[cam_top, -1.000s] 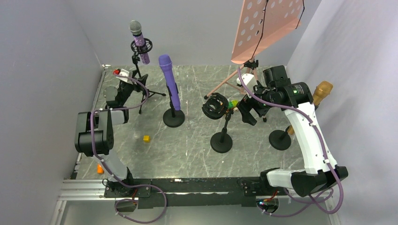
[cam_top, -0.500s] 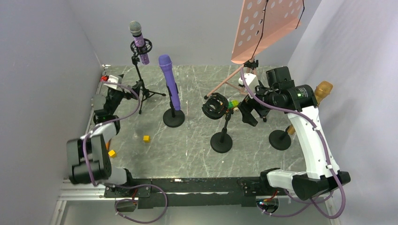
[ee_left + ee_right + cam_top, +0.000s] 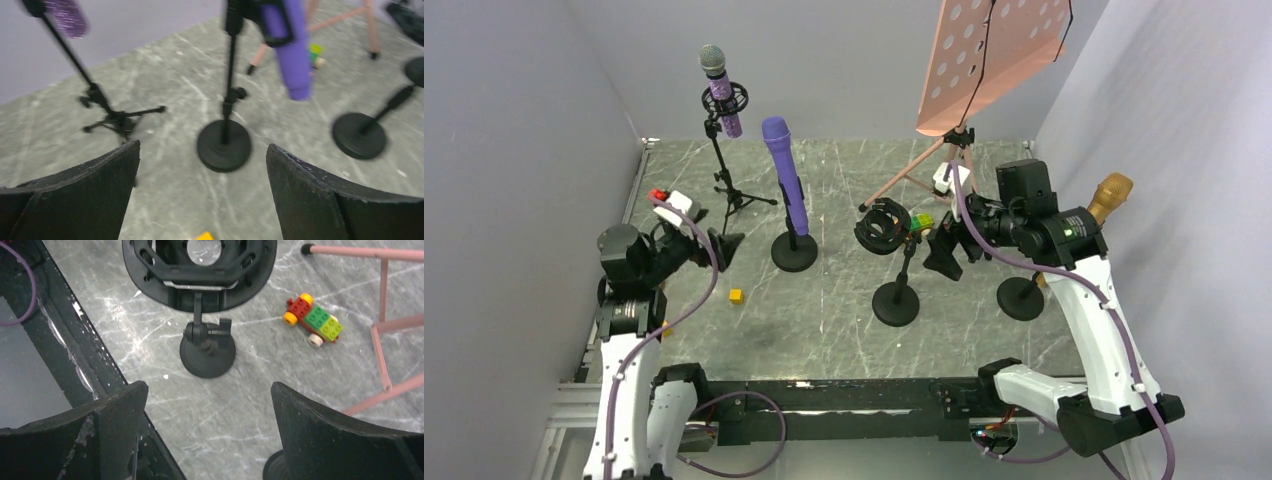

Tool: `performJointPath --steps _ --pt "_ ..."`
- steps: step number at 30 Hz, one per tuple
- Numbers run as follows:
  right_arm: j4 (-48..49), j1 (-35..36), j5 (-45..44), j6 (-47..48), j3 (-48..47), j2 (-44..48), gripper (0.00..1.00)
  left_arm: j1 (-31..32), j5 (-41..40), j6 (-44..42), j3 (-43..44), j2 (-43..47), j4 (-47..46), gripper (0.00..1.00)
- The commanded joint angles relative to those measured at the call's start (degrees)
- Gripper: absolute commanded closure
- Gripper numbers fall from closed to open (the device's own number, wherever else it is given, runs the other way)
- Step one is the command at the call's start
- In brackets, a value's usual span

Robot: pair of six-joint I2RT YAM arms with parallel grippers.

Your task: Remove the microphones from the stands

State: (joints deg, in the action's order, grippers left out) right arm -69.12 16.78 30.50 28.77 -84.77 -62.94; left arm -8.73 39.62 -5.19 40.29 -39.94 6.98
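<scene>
A solid purple microphone point(image 3: 784, 175) sits tilted in a clip on a round-base stand point(image 3: 794, 252); it also shows in the left wrist view point(image 3: 291, 47) above its base point(image 3: 223, 145). A glittery purple microphone point(image 3: 721, 90) with a silver head sits in a tripod stand point(image 3: 729, 190). A gold microphone point(image 3: 1112, 194) stands at the right wall. My left gripper point(image 3: 720, 243) point(image 3: 202, 150) is open and empty, left of the purple microphone's stand. My right gripper point(image 3: 944, 255) point(image 3: 210, 390) is open and empty, just right of an empty shock-mount stand point(image 3: 886, 228) point(image 3: 200, 265).
A pink music stand point(image 3: 989, 55) rises at the back right, its legs point(image 3: 382, 330) on the floor beside a toy brick car point(image 3: 312, 320). A small yellow block point(image 3: 736, 296) lies on the floor. Grey walls close in on the left, back and right.
My left arm swung back from the tripod at the far left toward the near side; its gripper now sits higher, facing the purple microphone's stand. My right gripper shifted slightly nearer.
</scene>
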Motion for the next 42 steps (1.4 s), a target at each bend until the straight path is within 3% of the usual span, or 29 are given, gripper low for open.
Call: performJointPath --steps 1,3,7,9,13,21,26,30,34,38,42 --pt "12.6 3.6 0.9 -4.6 2.9 -0.6 0.00 4.3 9.6 1.1 2.9 4.7 16.0 0.01" --pt "15.0 6.4 -1.5 -4.7 4.0 -1.0 0.01 5.5 14.7 -0.7 4.9 4.3 19.8 0.05" --pt "20.1 12.5 -9.2 -5.3 6.4 -1.1 0.01 6.4 17.0 -8.6 9.8 2.3 29.5 0.08" --pt "21.6 13.6 -11.4 -6.0 7.1 -1.7 0.02 7.1 17.4 -15.0 12.4 0.6 34.7 0.09" --pt "23.1 13.9 -13.1 -7.0 8.2 -3.5 0.05 8.3 18.5 -19.3 15.1 -1.3 38.5 0.11" --pt "24.1 14.2 -14.8 -12.0 11.0 -6.4 0.24 18.3 19.7 -20.2 13.5 -3.2 31.3 0.12" --pt "22.0 14.3 -15.2 -15.1 10.6 -5.9 0.51 27.8 14.5 -19.8 12.4 -4.8 25.2 0.14" --pt "22.1 13.8 -15.8 -21.9 10.1 -5.0 0.80 34.7 10.7 -20.4 11.6 -7.2 20.0 0.14" --pt "23.7 11.9 -13.2 -29.5 11.5 -4.0 0.95 44.7 4.6 -18.4 9.9 -10.2 10.7 0.11" --pt "27.6 8.4 -4.4 -37.0 15.1 -2.0 1.00 54.1 -1.1 -12.4 12.5 -17.3 3.9 0.14" --pt "32.4 5.5 0.2 -41.3 20.0 1.3 1.00 55.8 -4.8 -2.0 12.1 -24.9 -2.5 0.24"
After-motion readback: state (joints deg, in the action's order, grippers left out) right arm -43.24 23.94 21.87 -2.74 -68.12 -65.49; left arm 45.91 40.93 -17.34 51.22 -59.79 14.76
